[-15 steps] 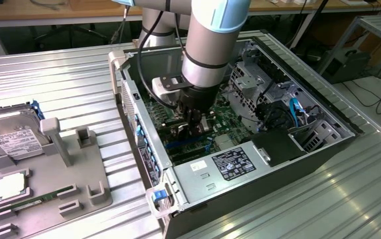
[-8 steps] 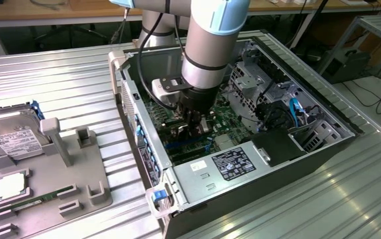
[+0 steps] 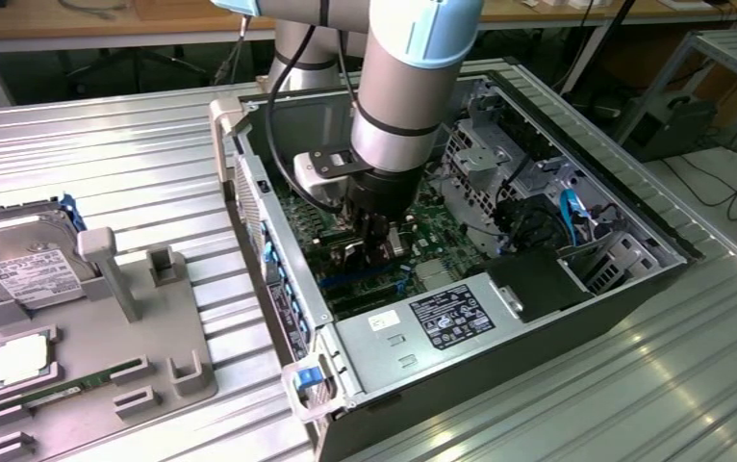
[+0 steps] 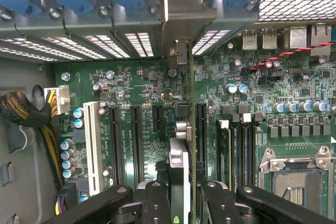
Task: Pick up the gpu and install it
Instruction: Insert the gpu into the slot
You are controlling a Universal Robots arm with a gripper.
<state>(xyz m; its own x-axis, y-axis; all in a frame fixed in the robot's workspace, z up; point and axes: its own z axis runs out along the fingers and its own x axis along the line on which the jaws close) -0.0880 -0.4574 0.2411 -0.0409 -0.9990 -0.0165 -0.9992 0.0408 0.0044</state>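
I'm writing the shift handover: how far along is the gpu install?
Done: the gpu is already picked up and inside the open case. In hand: the gripper is shut on it, with the card edge-on over the motherboard and its silver bracket at the case's rear slot openings. Left: I cannot tell whether it is fully seated in its slot, and the gripper has not let go.

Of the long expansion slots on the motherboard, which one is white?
The slot next to the white connector with yellow wires; it is white, and all other slots are black, including those beside the gpu that the gripper holds.
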